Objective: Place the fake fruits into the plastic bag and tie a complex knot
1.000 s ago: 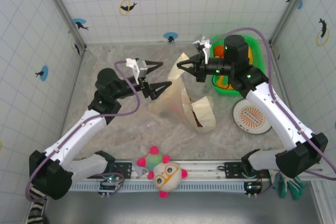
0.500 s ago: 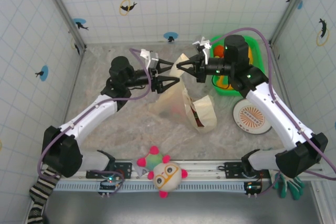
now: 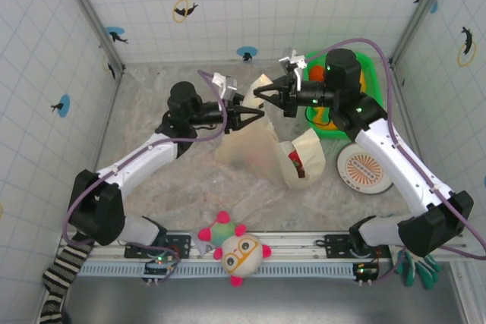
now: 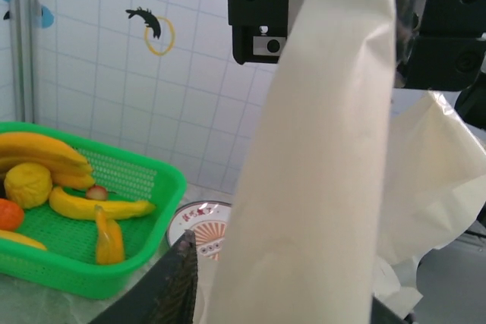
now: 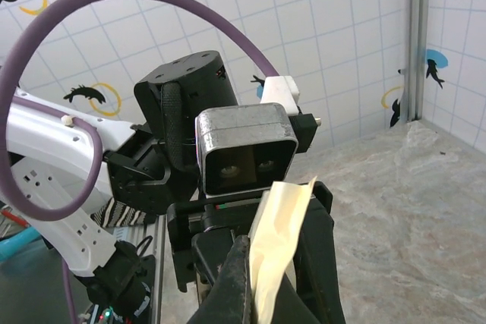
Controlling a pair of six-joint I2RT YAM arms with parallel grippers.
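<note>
The cream plastic bag lies mid-table, its mouth to the right with a red fake fruit inside. One handle strip rises from it. My right gripper is shut on that strip. My left gripper faces it from the left, jaws narrowed round the same strip. A sliver of gap shows beside the left finger, so contact is unclear. More fake fruits, yellow and orange, lie in the green basket. The knot is out of view.
The green basket stands at the back right under my right arm. A round white and orange plate lies in front of it. A pink-spiked plush toy sits at the near edge between the arm bases.
My left gripper has swung right to the raised strip and its jaws have narrowed round it. The bag has shifted, its mouth now showing the red fruit. The right gripper has held still.
</note>
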